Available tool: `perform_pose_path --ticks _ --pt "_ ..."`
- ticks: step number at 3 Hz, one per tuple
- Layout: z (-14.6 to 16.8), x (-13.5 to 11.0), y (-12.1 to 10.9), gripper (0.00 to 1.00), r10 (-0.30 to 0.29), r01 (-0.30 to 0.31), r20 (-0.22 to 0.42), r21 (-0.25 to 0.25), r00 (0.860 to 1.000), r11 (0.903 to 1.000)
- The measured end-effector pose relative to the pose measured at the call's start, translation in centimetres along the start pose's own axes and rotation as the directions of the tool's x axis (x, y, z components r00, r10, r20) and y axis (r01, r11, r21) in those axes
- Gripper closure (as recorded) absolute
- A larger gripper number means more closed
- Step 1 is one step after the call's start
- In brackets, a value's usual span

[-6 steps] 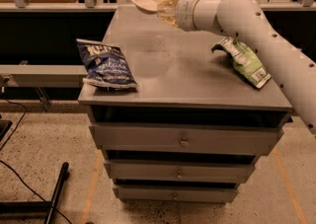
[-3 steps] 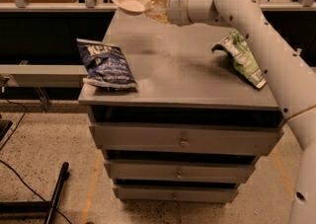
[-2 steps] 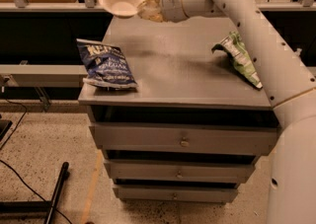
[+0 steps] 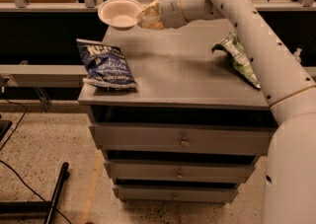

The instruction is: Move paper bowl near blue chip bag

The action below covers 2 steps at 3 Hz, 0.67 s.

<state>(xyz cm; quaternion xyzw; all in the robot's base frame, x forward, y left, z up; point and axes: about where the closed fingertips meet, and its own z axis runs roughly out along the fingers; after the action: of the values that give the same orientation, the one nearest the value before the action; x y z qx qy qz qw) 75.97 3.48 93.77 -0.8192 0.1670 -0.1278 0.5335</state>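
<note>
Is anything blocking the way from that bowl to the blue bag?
Nothing visible. The gripper holds the paper bowl above the cabinet's back left corner; only bare top separates it from the blue chip bag.

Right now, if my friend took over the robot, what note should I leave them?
Claw: shut on the rim of the round off-white paper bowl, held in the air near the back left corner of the grey drawer cabinet.
Crinkled dark blue chip bag: lying at the cabinet top's front left.
Done: bowl is lifted.
Left: set it down beside the blue bag, then let go.
</note>
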Motion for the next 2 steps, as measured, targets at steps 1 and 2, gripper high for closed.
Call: perform_pose_path --ticks 1,2 --pt "-0.1 -1.6 2.0 1.0 -0.013 0.017 0.054 -0.081 0.998 0.9966" --pt "0.2 -3.9 4.2 0.75 -0.02 0.043 0.133 -0.175 0.991 0.9835"
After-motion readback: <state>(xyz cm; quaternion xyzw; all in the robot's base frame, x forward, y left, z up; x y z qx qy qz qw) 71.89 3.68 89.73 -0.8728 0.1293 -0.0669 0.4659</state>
